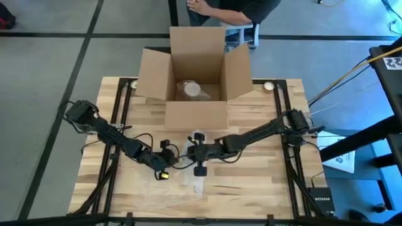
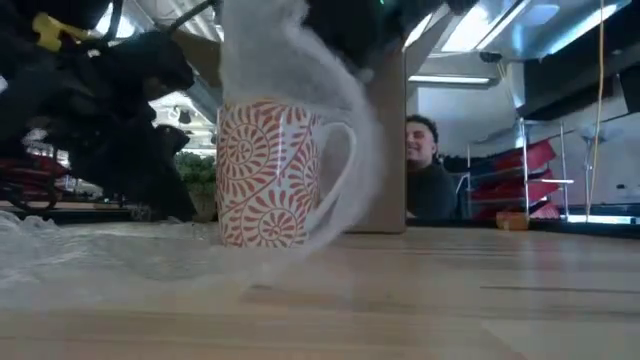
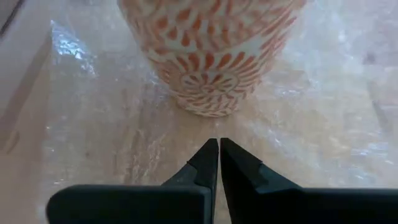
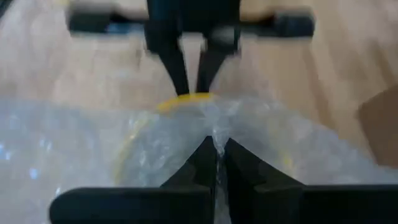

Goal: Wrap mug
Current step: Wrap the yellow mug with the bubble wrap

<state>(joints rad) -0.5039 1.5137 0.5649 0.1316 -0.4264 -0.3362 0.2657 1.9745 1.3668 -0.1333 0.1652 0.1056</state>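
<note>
A white mug with an orange-red leaf pattern stands upright on a sheet of clear bubble wrap in the middle of the table. One part of the wrap is drawn up over the mug's top and falls past its handle. My right gripper is above the mug, shut on that raised wrap. My left gripper is shut, low beside the mug's base on the table's left side, over the flat wrap. In the high view the two grippers stand close together. My right gripper pinches a gathered fold of the bubble wrap between its two fingers, above the mug's yellow inner rim. The wrap is lifted off the table there and drapes down over the mug's top and handle side. My left gripper has its shut fingertips just over the flat wrap; I cannot tell whether they touch it.
An open cardboard box stands at the table's far middle with a wrapped thing inside. A person is beyond the far edge. Bare wood lies toward the near right.
</note>
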